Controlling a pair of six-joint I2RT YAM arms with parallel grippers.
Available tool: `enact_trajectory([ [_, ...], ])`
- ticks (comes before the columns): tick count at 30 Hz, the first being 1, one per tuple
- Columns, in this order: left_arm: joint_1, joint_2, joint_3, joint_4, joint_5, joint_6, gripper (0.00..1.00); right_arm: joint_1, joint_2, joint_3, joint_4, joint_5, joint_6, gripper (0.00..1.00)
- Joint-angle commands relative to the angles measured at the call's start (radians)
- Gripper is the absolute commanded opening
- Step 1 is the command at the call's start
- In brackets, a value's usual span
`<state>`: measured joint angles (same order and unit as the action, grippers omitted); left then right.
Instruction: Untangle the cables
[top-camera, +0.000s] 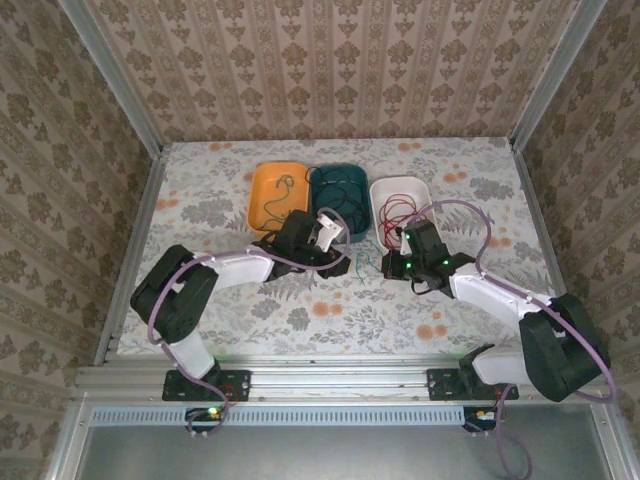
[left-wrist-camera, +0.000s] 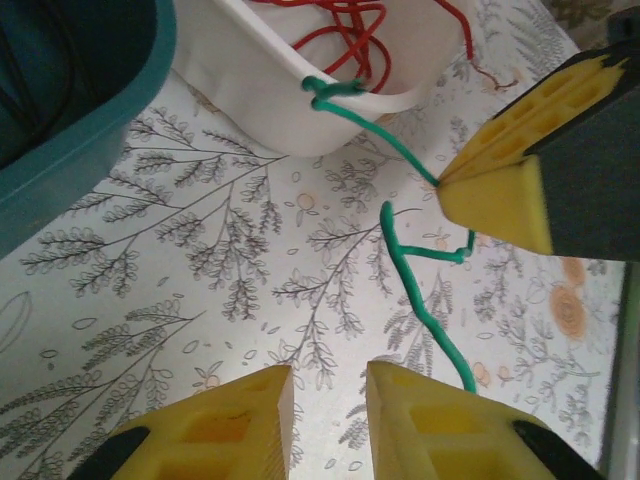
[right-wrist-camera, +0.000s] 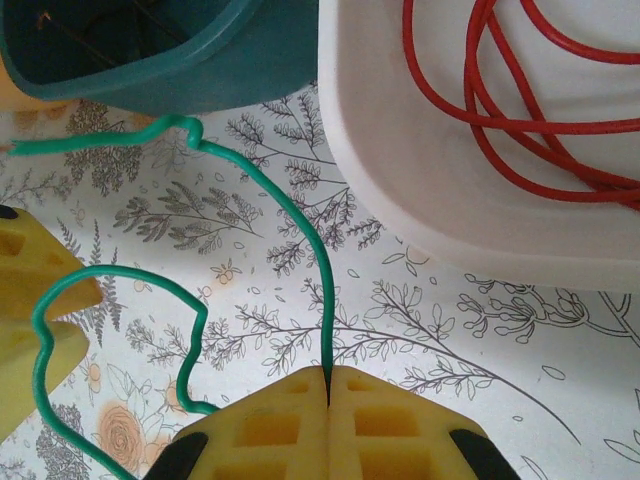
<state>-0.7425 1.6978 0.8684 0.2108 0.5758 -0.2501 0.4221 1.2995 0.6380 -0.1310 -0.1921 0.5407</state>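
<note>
Floral-print tabletop (top-camera: 300, 320), papered walls. Right gripper (right-wrist-camera: 328, 385) fingers together, clamped on green cable (right-wrist-camera: 290, 215). Left gripper (left-wrist-camera: 330, 400) fingers slightly apart, gripping nothing; green cable passes just beside one finger. Cable snakes over the tabletop between both grippers. Red cable (right-wrist-camera: 500, 120) coiled in white tub (right-wrist-camera: 420, 200) at right gripper's 12 o'clock; teal tub (top-camera: 337, 190) at 11.

We see a table (top-camera: 300, 310) covered in a pale floral cloth. Three shallow trays stand on it side by side at the far half: an orange tray (top-camera: 256, 195) on the left, a teal tray (top-camera: 338, 168) in the middle, and a white tray (top-camera: 400, 182) on the right. A green cable (right-wrist-camera: 326, 320) loops over the cloth just in front of the teal and white ones.
</note>
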Motion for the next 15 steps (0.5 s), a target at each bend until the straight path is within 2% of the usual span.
enact_trajectory([
  [1,-0.004,-0.039,-0.016,0.035,0.124,-0.015,0.29,0.010,0.004,0.012,0.003,-0.023,-0.025,0.00],
  [12,0.035,-0.068,-0.045,0.118,0.240,-0.084,0.36,0.023,0.039,0.040,0.010,-0.024,-0.024,0.00],
  [15,0.039,-0.041,-0.020,0.091,0.223,-0.086,0.38,0.028,0.032,0.040,0.022,-0.033,-0.028,0.00],
])
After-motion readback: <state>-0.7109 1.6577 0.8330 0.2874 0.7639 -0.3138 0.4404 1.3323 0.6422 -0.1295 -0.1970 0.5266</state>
